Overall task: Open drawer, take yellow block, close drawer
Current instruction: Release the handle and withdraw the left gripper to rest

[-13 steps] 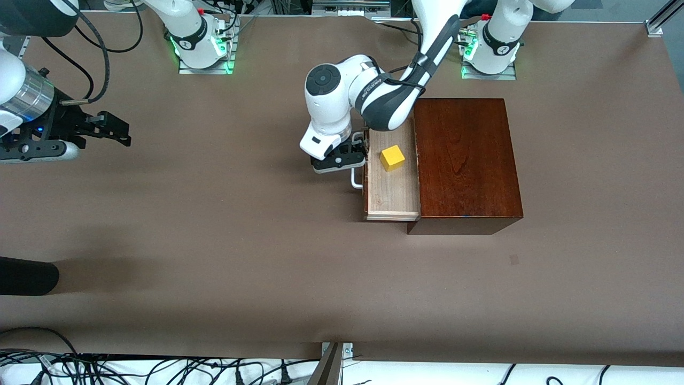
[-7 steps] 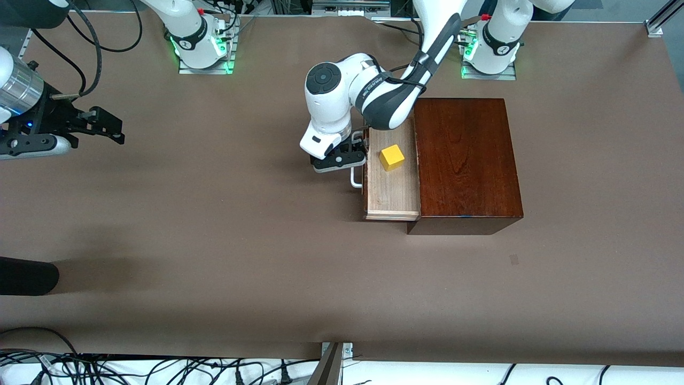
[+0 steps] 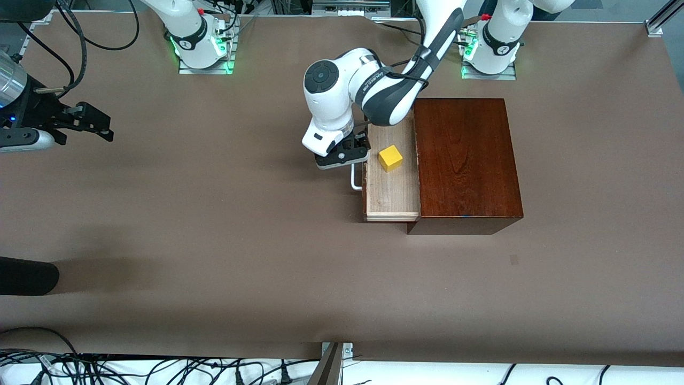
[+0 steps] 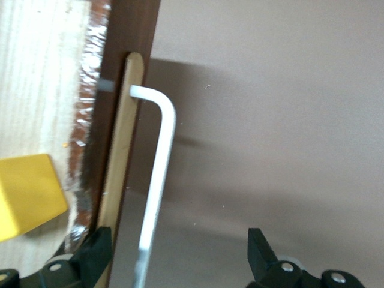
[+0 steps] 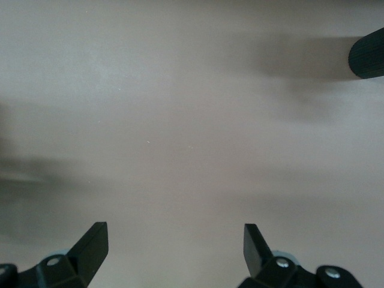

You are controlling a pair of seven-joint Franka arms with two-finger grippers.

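The drawer (image 3: 393, 187) stands pulled out of the dark reddish-brown box (image 3: 465, 160) toward the right arm's end, showing its pale wood inside (image 4: 42, 78). The yellow block (image 3: 390, 158) rests in it, also seen in the left wrist view (image 4: 27, 195). My left gripper (image 3: 348, 155) hovers open over the white bar handle (image 3: 354, 179). The handle (image 4: 157, 180) runs between the spread fingers of the left gripper (image 4: 178, 243), untouched. My right gripper (image 3: 99, 125) hangs open over bare table at the right arm's end, nothing between its fingers (image 5: 174, 240).
A dark rounded object (image 3: 26, 275) juts in at the table's edge at the right arm's end, also seen in the right wrist view (image 5: 367, 57). Cables (image 3: 160, 369) lie along the edge nearest the front camera. Brown tabletop (image 3: 240, 224) stretches between box and right gripper.
My right gripper has drawn back further toward its end of the table. My left gripper has shifted slightly along the handle toward the bases. Drawer and block stay put.
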